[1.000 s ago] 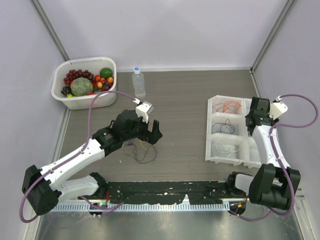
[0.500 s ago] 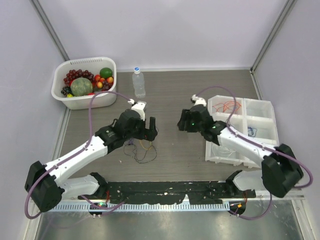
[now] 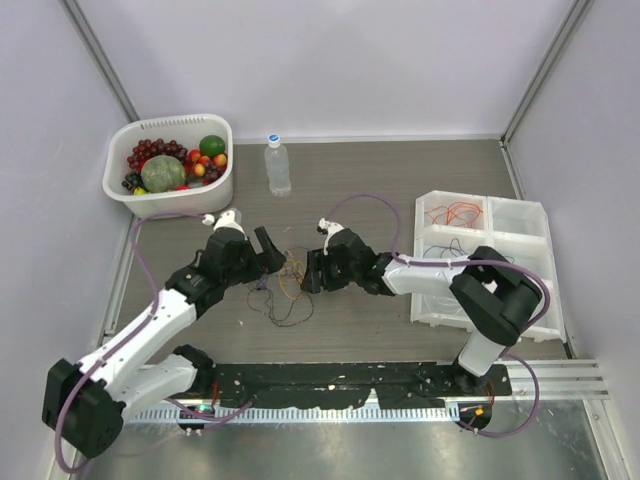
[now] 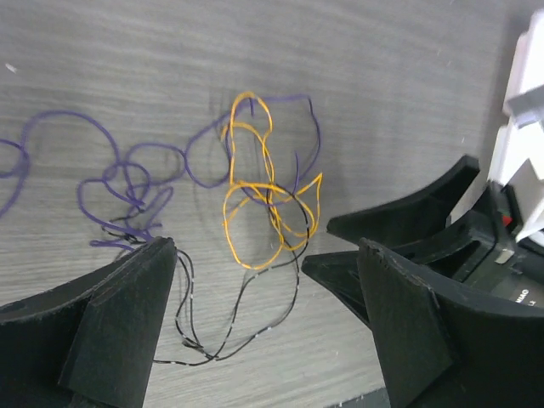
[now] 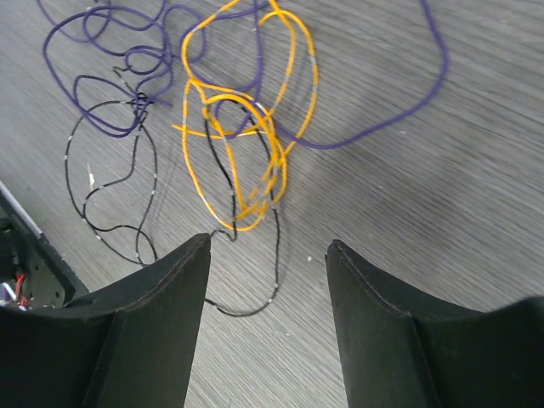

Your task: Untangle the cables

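A tangle of thin purple, orange and black cables (image 3: 285,292) lies on the worktop (image 3: 360,190), midway between two pincers. The loops interlock, so one pinch could catch several strands and drag the whole knot. The pincers are also close enough to collide. The left pincer (image 4: 263,255) gapes wide and holds nothing, raised beside the tangle. The right pincer (image 5: 268,246) is parted and empty, near the orange strands.

Tangled cables (image 4: 255,189) near wide-spread left claw (image 4: 263,253)
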Controlling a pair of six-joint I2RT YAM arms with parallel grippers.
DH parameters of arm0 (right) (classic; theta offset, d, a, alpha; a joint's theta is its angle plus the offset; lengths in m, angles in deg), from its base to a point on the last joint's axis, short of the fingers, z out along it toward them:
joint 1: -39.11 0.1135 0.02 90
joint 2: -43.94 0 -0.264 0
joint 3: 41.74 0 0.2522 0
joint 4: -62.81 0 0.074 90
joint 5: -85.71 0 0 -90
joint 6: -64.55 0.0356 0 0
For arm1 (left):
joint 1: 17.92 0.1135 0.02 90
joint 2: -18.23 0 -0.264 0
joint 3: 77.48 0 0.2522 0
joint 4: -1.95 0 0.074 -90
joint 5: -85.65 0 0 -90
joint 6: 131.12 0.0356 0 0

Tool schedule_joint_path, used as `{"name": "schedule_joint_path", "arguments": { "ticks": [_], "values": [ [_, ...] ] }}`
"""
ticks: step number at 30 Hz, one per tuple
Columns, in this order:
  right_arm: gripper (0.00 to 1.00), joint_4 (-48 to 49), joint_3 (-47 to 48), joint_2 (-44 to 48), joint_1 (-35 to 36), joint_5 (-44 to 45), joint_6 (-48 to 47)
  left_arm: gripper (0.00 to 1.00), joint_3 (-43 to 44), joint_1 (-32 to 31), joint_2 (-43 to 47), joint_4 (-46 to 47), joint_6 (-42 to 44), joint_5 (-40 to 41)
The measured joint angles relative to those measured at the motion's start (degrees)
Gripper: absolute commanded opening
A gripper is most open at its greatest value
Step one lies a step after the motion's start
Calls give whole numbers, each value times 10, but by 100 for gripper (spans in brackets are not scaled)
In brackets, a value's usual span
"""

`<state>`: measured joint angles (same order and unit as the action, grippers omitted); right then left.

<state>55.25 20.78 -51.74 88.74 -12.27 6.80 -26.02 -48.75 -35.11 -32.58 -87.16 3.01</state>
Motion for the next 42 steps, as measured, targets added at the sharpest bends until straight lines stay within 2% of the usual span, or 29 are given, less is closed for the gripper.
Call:
{"name": "schedule_joint_path", "arguments": {
  "ticks": [4, 8, 11, 16, 18, 19, 23, 32, 33, 35, 36, 37, 39, 40, 42],
  "values": [
    [62, 40, 0, -23, 0, -31, 9, 82, -14, 6, -53, 22, -16, -68],
    [55, 63, 0, -39, 0, -30, 20, 64, -20, 6, -111, 44, -14, -120],
    [40, 78, -1, -39, 0, -21, 23, 56, -17, 6, -148, 43, -5, -126],
    [27, 111, -8, -39, -1, -30, 25, 51, -16, 11, -155, 46, 3, -107],
    [19, 126, -9, -42, -1, -39, 27, 48, -16, 17, -156, 48, 4, -104],
    [10, 133, -9, -42, -1, -41, 29, 46, -16, 21, -159, 51, 5, -103],
    [1, 139, -9, -43, -1, -36, 39, 39, -16, 30, -187, 69, 13, -100],
    [1, 133, -36, -25, -1, -25, 43, 38, -16, 37, -267, 108, 28, -103],
    [1, 131, -40, -18, -1, -25, 44, 33, -15, 37, -275, 113, 29, -105],
    [1, 130, -50, -1, -1, -27, 46, 8, -10, 39, -285, 128, 31, -106],
    [1, 130, -53, 7, -1, -28, 47, 0, -9, 39, -292, 133, 34, -107],
    [1, 130, -55, 14, -1, -29, 48, 0, -7, 38, -299, 135, 35, -110],
    [14, 129, -55, 22, -1, -26, 48, 0, -1, 38, -303, 132, 42, -113],
    [30, 126, -55, 25, -1, -20, 48, 0, 0, 38, -299, 130, 45, -112],
    [44, 110, -55, 28, -1, -4, 47, 0, 1, 38, -276, 121, 53, -107]
  ]
}}
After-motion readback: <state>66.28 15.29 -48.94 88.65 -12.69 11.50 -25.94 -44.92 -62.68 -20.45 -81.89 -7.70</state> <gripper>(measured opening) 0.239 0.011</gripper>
